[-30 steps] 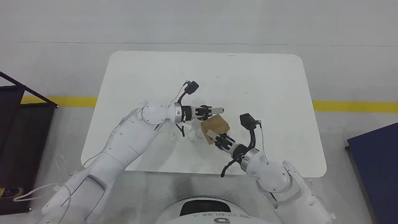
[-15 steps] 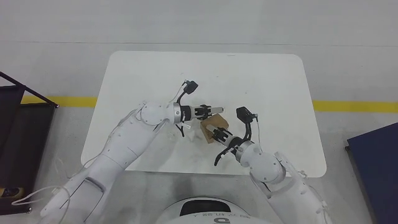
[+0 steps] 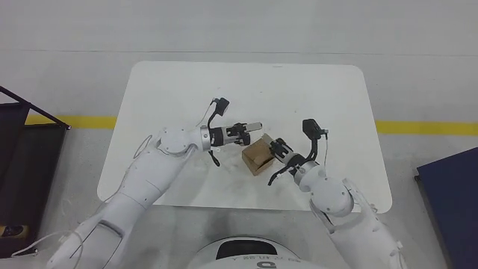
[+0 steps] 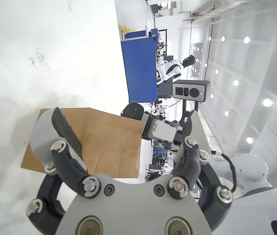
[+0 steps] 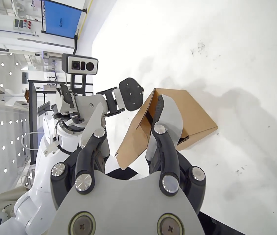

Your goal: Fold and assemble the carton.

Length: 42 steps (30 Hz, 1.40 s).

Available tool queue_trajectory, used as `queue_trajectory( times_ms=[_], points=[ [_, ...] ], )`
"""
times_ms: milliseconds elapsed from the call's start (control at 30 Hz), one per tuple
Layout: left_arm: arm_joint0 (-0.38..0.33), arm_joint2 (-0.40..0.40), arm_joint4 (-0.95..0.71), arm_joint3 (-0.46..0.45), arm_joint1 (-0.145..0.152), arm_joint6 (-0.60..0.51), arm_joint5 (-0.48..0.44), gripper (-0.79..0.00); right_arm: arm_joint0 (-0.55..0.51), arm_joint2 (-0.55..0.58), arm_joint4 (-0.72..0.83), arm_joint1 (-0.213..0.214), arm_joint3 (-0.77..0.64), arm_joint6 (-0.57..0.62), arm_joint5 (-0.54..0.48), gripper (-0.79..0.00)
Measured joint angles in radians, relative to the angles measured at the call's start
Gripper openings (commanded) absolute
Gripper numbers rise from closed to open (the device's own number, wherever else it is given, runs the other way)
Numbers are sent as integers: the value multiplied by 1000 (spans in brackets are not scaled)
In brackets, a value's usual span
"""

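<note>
You had the brown carton [image 3: 258, 156] lying on the desk [image 3: 321, 97] near its front edge, your left tool [image 3: 252, 130] spread wide beside its far corner and your right tool [image 3: 278, 149] about half as wide, straddling its open end's flap.

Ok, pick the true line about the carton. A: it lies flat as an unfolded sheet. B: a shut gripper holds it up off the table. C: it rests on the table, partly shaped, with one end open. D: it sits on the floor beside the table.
C: the carton rests on the white table as a partly shaped box, its open end turned toward the right gripper, which is open.
</note>
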Motion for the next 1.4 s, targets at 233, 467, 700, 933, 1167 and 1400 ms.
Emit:
queue_trajectory(
  times_ms=[233,467,700,933,1167,1400],
  points=[
    [30,-41,-10,-15,14,-6,9,0,-99,127,66,17,-147,59,6,-320],
    [43,-38,-12,-26,14,-7,18,0,-155,173,68,37,-186,266,17,-326],
    [38,-33,-11,-23,12,-4,16,0,-112,114,55,37,-148,305,14,-348],
    [38,-31,-6,-25,11,2,14,0,-88,91,53,37,-134,313,19,-354],
    [38,-28,-6,-27,10,4,14,0,-68,66,51,36,-115,301,32,-372],
    [31,-18,-5,-27,6,2,14,0,-42,39,56,33,-92,285,41,-366]
  ],
)
